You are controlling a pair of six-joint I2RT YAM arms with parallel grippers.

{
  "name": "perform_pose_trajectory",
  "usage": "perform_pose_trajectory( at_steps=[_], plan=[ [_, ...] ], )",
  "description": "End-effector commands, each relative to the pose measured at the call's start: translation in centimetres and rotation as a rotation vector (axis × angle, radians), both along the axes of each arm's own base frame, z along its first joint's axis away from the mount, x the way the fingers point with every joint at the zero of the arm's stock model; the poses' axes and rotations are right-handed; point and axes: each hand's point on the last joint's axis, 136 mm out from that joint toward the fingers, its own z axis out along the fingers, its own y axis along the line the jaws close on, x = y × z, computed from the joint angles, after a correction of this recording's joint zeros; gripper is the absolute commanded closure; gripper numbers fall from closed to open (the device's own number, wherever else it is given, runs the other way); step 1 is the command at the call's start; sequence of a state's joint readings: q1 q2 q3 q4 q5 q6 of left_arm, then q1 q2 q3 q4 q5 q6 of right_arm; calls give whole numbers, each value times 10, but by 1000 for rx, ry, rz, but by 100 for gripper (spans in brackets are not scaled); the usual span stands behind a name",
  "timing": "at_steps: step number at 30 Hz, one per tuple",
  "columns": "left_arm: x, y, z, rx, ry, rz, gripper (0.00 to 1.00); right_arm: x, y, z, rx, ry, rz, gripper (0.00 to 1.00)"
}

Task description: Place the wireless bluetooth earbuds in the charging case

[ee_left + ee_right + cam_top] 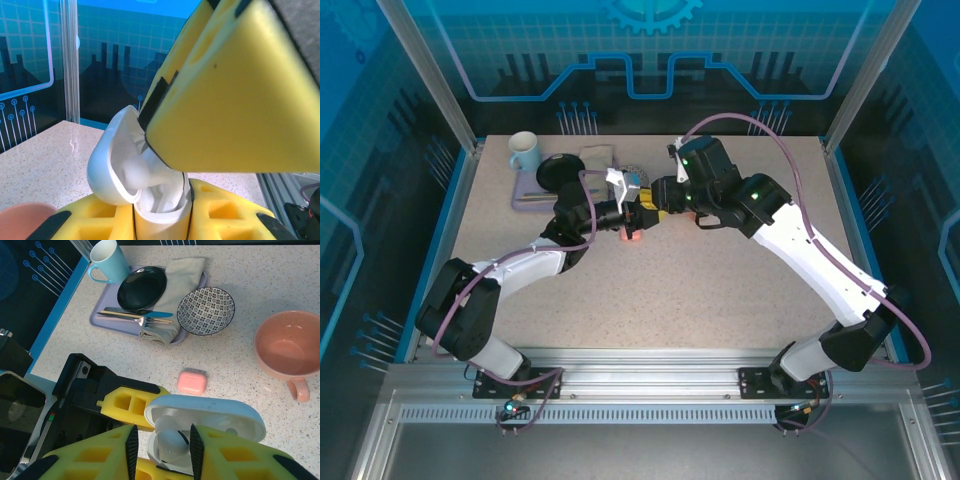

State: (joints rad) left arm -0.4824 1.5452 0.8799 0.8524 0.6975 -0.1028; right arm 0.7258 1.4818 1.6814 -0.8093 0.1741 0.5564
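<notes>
The task is partway through, at the seating of one white earbud (pixel 172 444). The left claw (pixel 160 220) is clamped on the base of the white case (pixel 210 412), holding it off the worktop (pixel 235 365) with its lid swung open. The right claw (pixel 164 440) comes in from above, its fingers standing partly apart on either side of the earbud. There is a gap on one side, so I cannot tell whether it actually pinches the bud or only straddles it.

The bud's round head sits in the mouth of the case. In the left wrist view it looks tilted and not yet down in its socket, so I judge this insertion unfinished. Whether the case's other socket is filled is hidden by the fingers.

A pink case (pixel 192 382) lies on the worktop just beyond the two claws. It looks shut, and what it holds cannot be seen.

What seems left is to press this bud home, let go, and deal with any buds not yet in a case.
</notes>
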Motion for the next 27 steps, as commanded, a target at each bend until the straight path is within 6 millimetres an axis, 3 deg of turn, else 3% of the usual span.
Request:
perform_pose_trajectory(
  at_steps=[1,18,27],
  plan=[
    [-1,2,15,-11,-60,-2,100,-7,-2,-6,-21,33,6,65],
    [-4,4,21,-20,-70,-2,100,1,7,-14,-68,8,-58,68],
    [-3,4,17,-19,-68,-2,100,8,-1,-11,-79,-28,-177,80]
  ],
)
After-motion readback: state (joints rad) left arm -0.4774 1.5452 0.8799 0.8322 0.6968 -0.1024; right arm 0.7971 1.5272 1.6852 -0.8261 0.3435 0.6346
